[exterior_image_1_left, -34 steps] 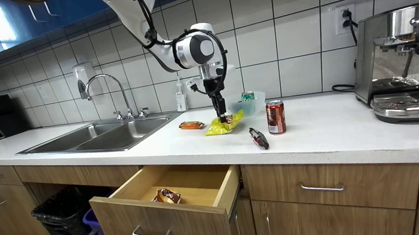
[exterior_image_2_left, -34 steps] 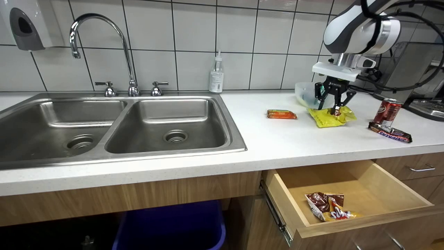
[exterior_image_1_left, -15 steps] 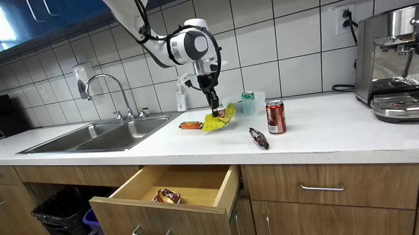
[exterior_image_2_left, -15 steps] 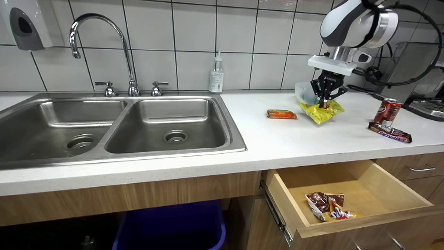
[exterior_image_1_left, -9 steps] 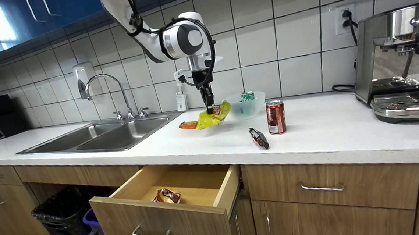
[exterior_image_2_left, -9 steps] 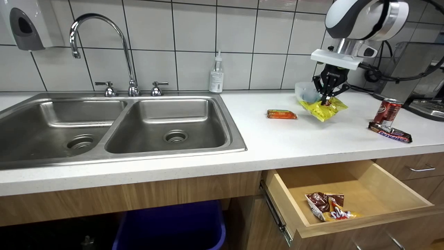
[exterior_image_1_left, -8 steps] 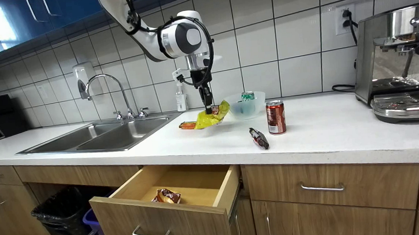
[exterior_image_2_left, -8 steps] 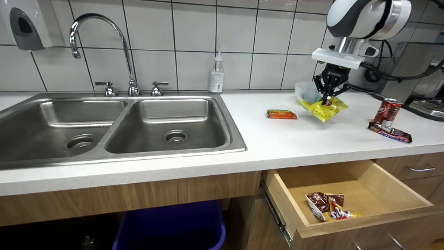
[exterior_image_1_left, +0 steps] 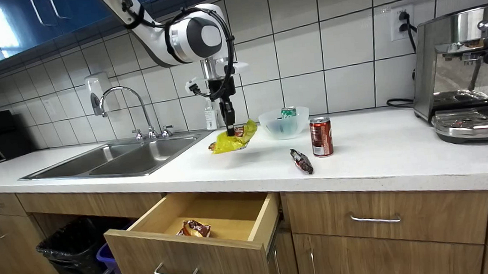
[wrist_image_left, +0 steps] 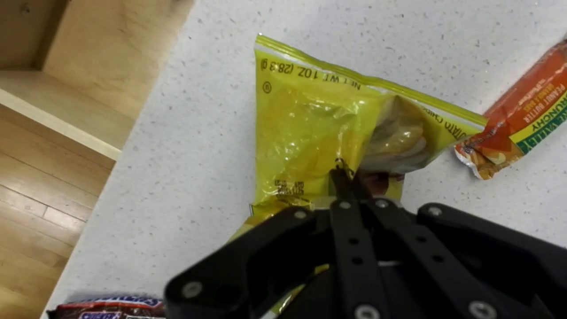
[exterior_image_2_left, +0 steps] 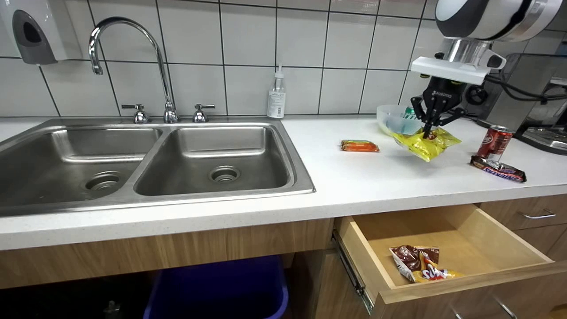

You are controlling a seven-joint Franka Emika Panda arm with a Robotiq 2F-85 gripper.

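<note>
You had your gripper (exterior_image_2_left: 426,132) closed, its fingers (wrist_image_left: 341,188) pressed together on a pinch of film near the middle of the yellow potato chip bag (wrist_image_left: 305,110). A moment earlier that bag rested on the white countertop (exterior_image_1_left: 377,145); by this point it hung above the surface, tilted, one end dipping lower. You had also carried it sideways: in an exterior view it had moved toward the sink (exterior_image_1_left: 114,159) and away from the translucent bowl (exterior_image_1_left: 286,133) with the green can (exterior_image_1_left: 288,112). There it hid most of the orange granola bar packet (exterior_image_2_left: 359,146), but only by overlap of sight, for the packet lay apart from it on the countertop. In both exterior views the Snickers bar (exterior_image_2_left: 498,169) and the dark red soda can (exterior_image_2_left: 495,141) had stayed put, as had the pulled-out drawer (exterior_image_1_left: 200,254) with its crumpled brown snack bag (exterior_image_2_left: 418,263).

For the work in hand, this suggested that the pick-up had taken and the carry was under way. The pinch seemed to bear the bag's weight, though so small a fold of slick film might let it swing.
</note>
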